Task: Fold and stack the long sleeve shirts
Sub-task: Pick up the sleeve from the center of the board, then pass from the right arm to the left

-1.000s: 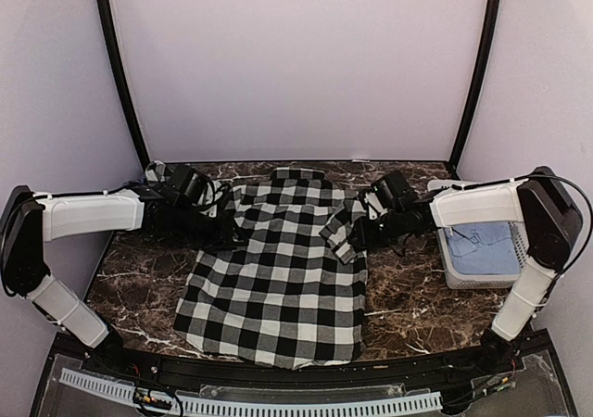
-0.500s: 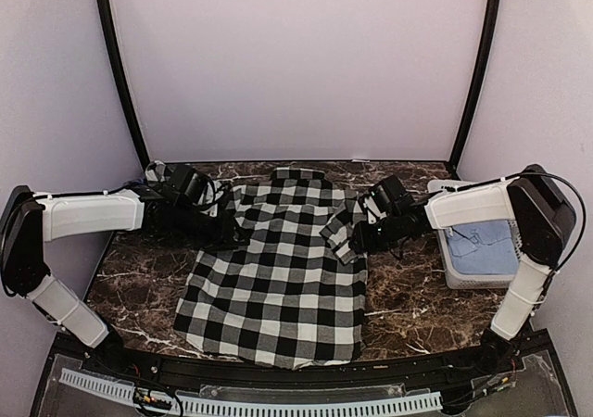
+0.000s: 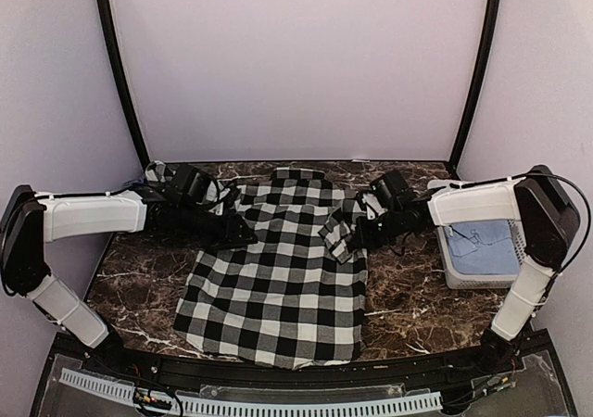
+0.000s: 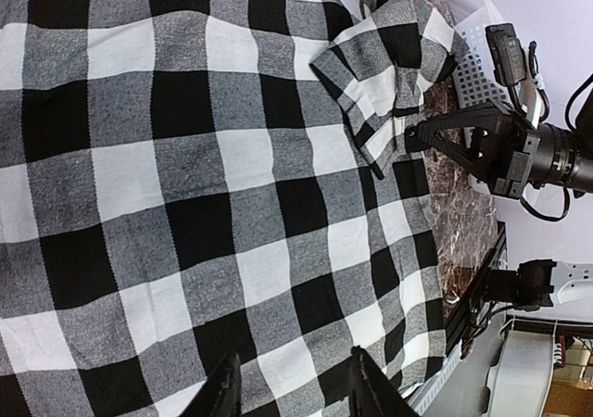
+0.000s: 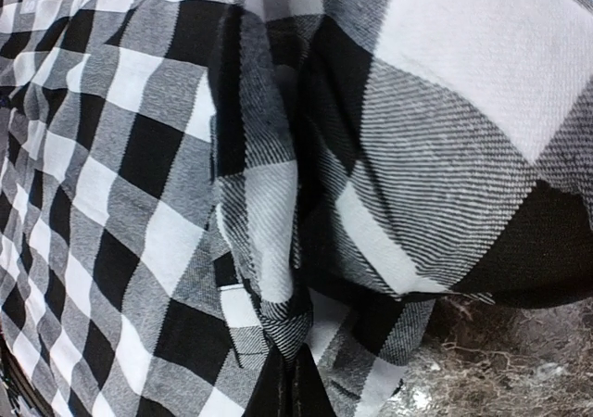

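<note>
The black-and-white checked long sleeve shirt (image 3: 278, 278) lies spread flat on the marble table, collar toward the back wall. Its right sleeve (image 3: 341, 227) is folded in over the body. My right gripper (image 3: 358, 235) sits at that fold, and in the right wrist view it (image 5: 289, 366) is shut on a bunched ridge of the sleeve cloth (image 5: 278, 250). My left gripper (image 3: 243, 236) is over the shirt's left side. In the left wrist view it (image 4: 293, 352) is open, with only flat checked cloth (image 4: 185, 157) beneath. The left sleeve (image 3: 157, 171) trails behind the left arm.
A white slotted basket (image 3: 468, 276) stands at the table's right edge with a blue cloth (image 3: 484, 246) lying in it. Bare marble (image 3: 408, 296) shows right of the shirt and at the front left (image 3: 139, 296). Curved black posts rise at both back corners.
My right gripper has shut on the folded sleeve. The left gripper has slid a little right and forward over the shirt, still open.
</note>
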Robot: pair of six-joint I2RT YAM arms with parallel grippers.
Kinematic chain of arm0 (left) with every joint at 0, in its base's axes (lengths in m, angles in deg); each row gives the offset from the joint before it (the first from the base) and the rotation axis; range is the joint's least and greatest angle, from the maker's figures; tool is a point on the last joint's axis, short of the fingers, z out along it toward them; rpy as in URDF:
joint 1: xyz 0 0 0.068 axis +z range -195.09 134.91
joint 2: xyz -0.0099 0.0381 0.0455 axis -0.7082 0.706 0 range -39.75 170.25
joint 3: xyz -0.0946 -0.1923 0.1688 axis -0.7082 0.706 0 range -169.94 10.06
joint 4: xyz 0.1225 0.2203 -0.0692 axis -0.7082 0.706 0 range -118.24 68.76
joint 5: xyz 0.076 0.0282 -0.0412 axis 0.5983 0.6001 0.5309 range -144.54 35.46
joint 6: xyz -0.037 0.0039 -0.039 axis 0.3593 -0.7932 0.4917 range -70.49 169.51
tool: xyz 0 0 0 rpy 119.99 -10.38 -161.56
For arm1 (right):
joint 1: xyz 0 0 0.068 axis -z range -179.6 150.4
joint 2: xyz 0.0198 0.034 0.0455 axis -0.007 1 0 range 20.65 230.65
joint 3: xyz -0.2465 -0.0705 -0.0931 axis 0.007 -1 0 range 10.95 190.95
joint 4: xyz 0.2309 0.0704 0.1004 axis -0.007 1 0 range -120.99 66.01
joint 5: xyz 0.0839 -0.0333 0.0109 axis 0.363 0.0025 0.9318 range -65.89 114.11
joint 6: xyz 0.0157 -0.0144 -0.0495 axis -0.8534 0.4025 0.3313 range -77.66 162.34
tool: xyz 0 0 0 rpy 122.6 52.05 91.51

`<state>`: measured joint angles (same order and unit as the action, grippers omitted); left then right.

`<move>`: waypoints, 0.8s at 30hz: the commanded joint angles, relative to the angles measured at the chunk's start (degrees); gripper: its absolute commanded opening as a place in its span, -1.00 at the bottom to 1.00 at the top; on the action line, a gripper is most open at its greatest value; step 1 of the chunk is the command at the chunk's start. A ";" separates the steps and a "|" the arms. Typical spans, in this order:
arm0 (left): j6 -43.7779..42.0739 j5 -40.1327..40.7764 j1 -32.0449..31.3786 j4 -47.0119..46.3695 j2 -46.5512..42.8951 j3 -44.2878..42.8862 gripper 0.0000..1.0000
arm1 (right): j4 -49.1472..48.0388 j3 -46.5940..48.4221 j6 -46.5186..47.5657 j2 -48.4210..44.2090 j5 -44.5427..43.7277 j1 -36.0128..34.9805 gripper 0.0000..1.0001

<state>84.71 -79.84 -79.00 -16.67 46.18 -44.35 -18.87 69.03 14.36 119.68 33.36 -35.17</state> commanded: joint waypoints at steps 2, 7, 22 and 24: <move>-1.36 -2.15 -1.30 -4.00 0.90 -1.76 -0.24 | -0.33 3.22 -1.54 -2.28 4.98 -0.28 -1.00; -2.73 -1.97 -3.43 -8.33 1.83 -2.48 -0.21 | -1.60 6.62 -5.46 -1.64 9.88 -1.74 -1.00; -9.17 8.52 -8.82 -15.11 9.67 -9.75 0.23 | -5.22 23.29 -14.24 11.49 19.05 -6.50 -1.00; -10.39 10.37 -9.03 -14.94 10.38 -10.12 0.28 | -5.01 24.57 -14.38 12.31 19.49 -6.52 -1.00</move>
<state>77.96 -74.63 -87.70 -30.55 55.81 -52.46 -22.21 90.21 1.59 130.76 50.37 -41.25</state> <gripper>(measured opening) 0.624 0.007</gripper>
